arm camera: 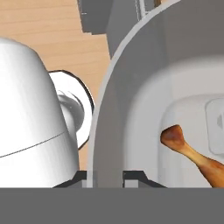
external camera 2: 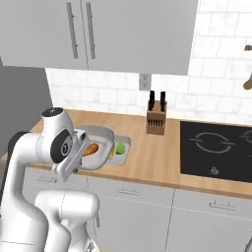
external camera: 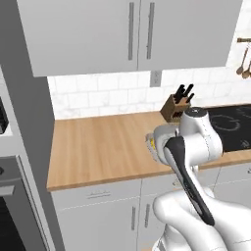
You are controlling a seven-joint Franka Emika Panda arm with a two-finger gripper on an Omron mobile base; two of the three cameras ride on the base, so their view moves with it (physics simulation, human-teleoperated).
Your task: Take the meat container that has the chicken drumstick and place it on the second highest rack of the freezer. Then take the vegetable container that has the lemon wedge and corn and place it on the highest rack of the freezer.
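Pinching the thick rim of the meat container, pincer fingers nearly together. Rigid grey tub, probably light and smooth; rim the best hold, kept level so the chicken drumstick stays in. Just above wooden table, beside tray with lemon wedge; knife block and cooktop beyond.

Place: a home kitchen, rendered.
Tabletop: a long wooden tabletop runs along the wall above grey base cabinets with slim bar handles.
Wall: white tiled backsplash with a power outlet set into it.
Upper storage: grey wall cabinets with long vertical handles hang over the tabletop.
Cooking: a black glass cooktop sits flush in the wood; an oven front shows at the far left.
Tools: a wooden knife block stands by the wall; wooden spoons hang at the right.
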